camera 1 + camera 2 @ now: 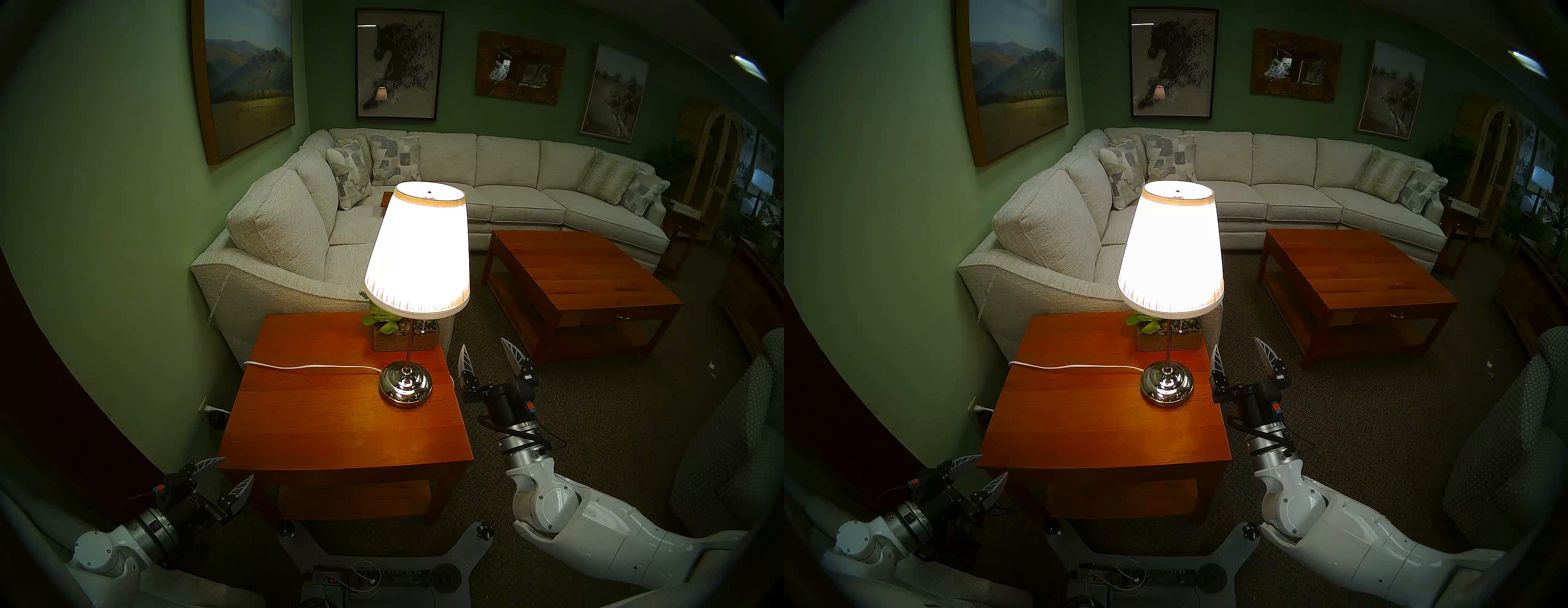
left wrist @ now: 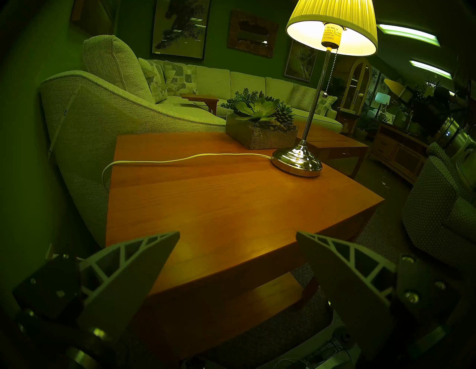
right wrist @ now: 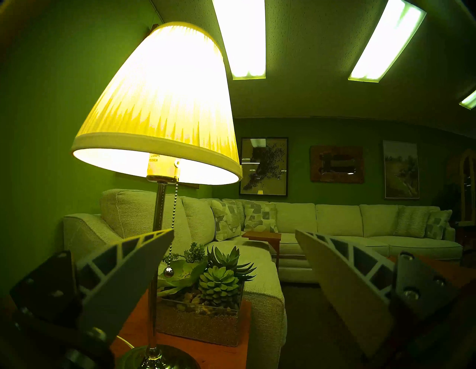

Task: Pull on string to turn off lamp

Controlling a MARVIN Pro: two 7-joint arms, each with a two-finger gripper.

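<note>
The lamp (image 1: 418, 254) is lit and stands on the wooden side table (image 1: 339, 424). It has a white pleated shade, a thin chrome pole and a domed chrome base (image 1: 405, 384). The string (image 3: 174, 214) is a thin beaded chain with a small ball end. It hangs from under the shade, right of the pole, and also shows in the left wrist view (image 2: 332, 69). My right gripper (image 1: 483, 343) is open and empty, just off the table's right edge beside the base. The chain is apart from it, by its left finger (image 3: 123, 270). My left gripper (image 1: 239, 467) is open and empty, low at the table's near left corner.
A planter of succulents (image 1: 390, 342) stands just behind the lamp pole. The thin white power cord (image 1: 305, 366) runs left from the base over the table edge. A sofa (image 1: 297, 220) is behind, a coffee table (image 1: 572, 276) at right, an armchair (image 1: 729, 446) at far right.
</note>
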